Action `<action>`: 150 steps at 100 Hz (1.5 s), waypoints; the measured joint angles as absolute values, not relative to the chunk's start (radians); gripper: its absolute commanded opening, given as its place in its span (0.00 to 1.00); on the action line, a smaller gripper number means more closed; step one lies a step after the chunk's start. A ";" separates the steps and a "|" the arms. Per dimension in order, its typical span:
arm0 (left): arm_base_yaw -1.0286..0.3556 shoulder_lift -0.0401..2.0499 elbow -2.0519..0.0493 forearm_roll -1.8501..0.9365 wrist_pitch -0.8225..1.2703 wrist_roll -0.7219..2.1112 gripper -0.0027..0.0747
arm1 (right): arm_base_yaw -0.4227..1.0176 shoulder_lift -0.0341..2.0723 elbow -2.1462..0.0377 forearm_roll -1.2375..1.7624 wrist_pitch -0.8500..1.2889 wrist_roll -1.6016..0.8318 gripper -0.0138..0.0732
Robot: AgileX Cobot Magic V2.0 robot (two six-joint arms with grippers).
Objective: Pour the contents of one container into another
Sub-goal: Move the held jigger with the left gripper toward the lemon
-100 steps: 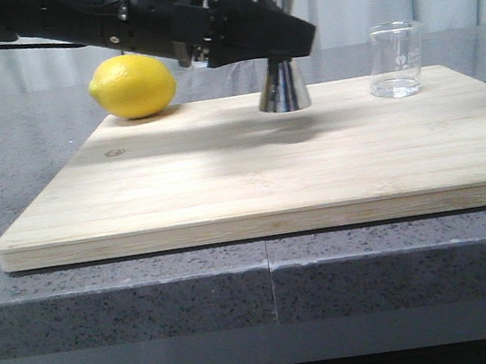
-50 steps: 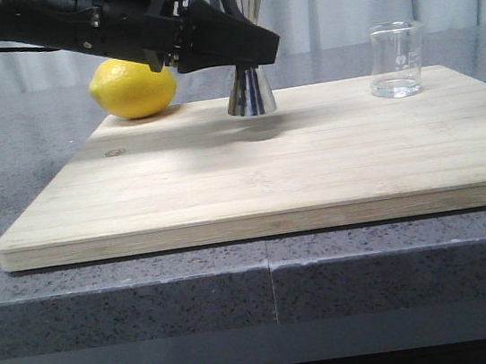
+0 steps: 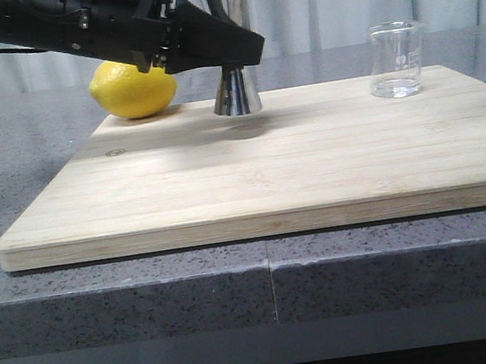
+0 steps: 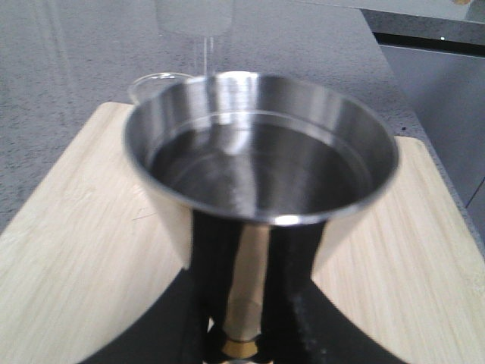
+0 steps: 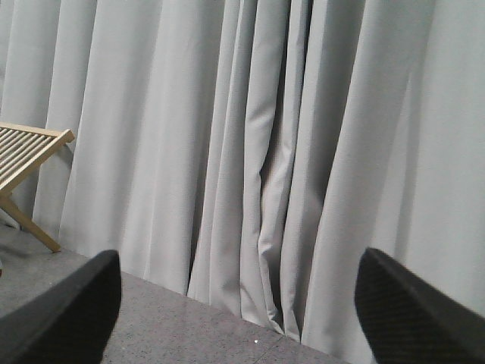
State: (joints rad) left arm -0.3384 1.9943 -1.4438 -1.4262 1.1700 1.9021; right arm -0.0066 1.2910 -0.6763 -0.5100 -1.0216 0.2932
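Wooden board (image 3: 260, 175) on grey counter, left gripper (image 3: 238, 51) clamping jigger (image 3: 236, 92), beaker (image 3: 397, 59) print unreadable, right gripper (image 5: 235, 318) wide.

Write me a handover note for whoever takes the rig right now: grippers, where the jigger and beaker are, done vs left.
Left gripper: shut on the jigger at its narrow waist, holding it upright near the lemon, its base at or just above the cutting board; contact is unclear.
Right gripper: open, holding nothing, pointed at the curtain, away from the board.
Beaker: standing upright at the board's far right corner, untouched, looks near empty.
Jigger's upper cup: appears to hold dark liquid, though blur makes that uncertain.
Done: jigger grasped and, most likely, poured.
Left: set the jigger down and release it; no pour is under way.
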 measured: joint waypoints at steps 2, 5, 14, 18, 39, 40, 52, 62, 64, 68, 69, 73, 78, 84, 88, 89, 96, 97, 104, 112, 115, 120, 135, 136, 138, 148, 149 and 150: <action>-0.336 1.994 -1.444 -1.426 1.170 1.902 0.01 | -0.007 1.291 -0.676 -0.510 -1.022 0.293 0.81; -0.331 1.994 -1.444 -1.426 1.170 1.902 0.01 | -0.007 1.291 -0.676 -0.510 -1.022 0.293 0.81; -0.322 1.994 -1.444 -1.426 1.170 1.902 0.01 | -0.007 1.291 -0.676 -0.510 -1.018 0.293 0.81; -0.321 1.994 -1.444 -1.426 1.170 1.902 0.01 | -0.007 1.291 -0.676 -0.509 -1.016 0.293 0.81; -0.315 1.994 -1.444 -1.426 1.170 1.902 0.01 | -0.007 1.291 -0.676 -0.508 -1.008 0.293 0.81; -0.315 1.994 -1.444 -1.426 1.170 1.902 0.01 | -0.007 1.291 -0.676 -0.508 -1.008 0.293 0.81; -0.315 1.994 -1.444 -1.426 1.170 1.902 0.01 | -0.007 1.291 -0.676 -0.506 -1.008 0.293 0.81; -0.315 1.994 -1.438 -1.426 1.170 1.902 0.01 | -0.007 1.291 -0.676 -0.503 -1.008 0.293 0.81; -0.315 1.994 -1.436 -1.426 1.170 1.902 0.01 | -0.007 1.291 -0.676 -0.503 -1.008 0.293 0.81; -0.315 1.994 -1.433 -1.426 1.170 1.904 0.01 | -0.007 1.291 -0.676 -0.503 -1.008 0.293 0.81; -0.315 1.994 -1.433 -1.426 1.170 1.904 0.01 | -0.007 1.291 -0.676 -0.503 -1.008 0.293 0.81; -0.315 1.994 -1.429 -1.426 1.170 1.906 0.01 | -0.007 1.291 -0.676 -0.503 -1.008 0.293 0.81; -0.315 1.994 -1.427 -1.426 1.170 1.908 0.01 | -0.007 1.291 -0.676 -0.503 -1.008 0.293 0.81; -0.315 1.994 -1.427 -1.428 1.170 1.912 0.01 | -0.007 1.291 -0.676 -0.501 -1.008 0.293 0.81; -0.315 1.994 -1.427 -1.430 1.170 1.915 0.01 | -0.007 1.291 -0.676 -0.501 -1.008 0.293 0.81; -0.315 1.994 -1.427 -1.432 1.170 1.915 0.01 | -0.007 1.291 -0.676 -0.501 -1.008 0.293 0.81; -0.315 1.994 -1.427 -1.440 1.170 1.927 0.01 | -0.007 1.291 -0.676 -0.501 -1.008 0.293 0.81; -0.315 1.994 -1.427 -1.441 1.170 1.929 0.01 | -0.007 1.291 -0.676 -0.501 -1.008 0.293 0.81; -0.322 1.994 -1.427 -1.450 1.170 1.936 0.01 | -0.007 1.291 -0.676 -0.501 -1.008 0.293 0.81; -0.329 1.994 -1.427 -1.451 1.170 1.940 0.01 | -0.007 1.291 -0.676 -0.501 -1.008 0.293 0.81; -0.331 1.994 -1.427 -1.451 1.170 1.942 0.01 | -0.007 1.291 -0.676 -0.501 -1.008 0.293 0.81; -0.334 1.994 -1.427 -1.452 1.170 1.946 0.01 | -0.007 1.291 -0.676 -0.501 -1.008 0.293 0.81; -0.335 1.994 -1.427 -1.454 1.170 1.956 0.01 | -0.007 1.291 -0.676 -0.501 -1.007 0.293 0.81; -0.335 1.994 -1.427 -1.454 1.170 1.956 0.01 | -0.007 1.291 -0.676 -0.501 -1.007 0.293 0.81; -0.335 1.994 -1.427 -1.455 1.170 1.956 0.01 | -0.007 1.291 -0.676 -0.501 -1.007 0.293 0.81; -0.336 1.998 -1.427 -1.458 1.170 1.957 0.01 | -0.007 1.291 -0.676 -0.501 -1.007 0.293 0.81; -0.336 1.998 -1.427 -1.458 1.170 1.957 0.01 | -0.007 1.291 -0.676 -0.501 -1.007 0.293 0.81; -0.336 1.998 -1.425 -1.458 1.170 1.957 0.01 | -0.007 1.291 -0.676 -0.501 -1.007 0.293 0.81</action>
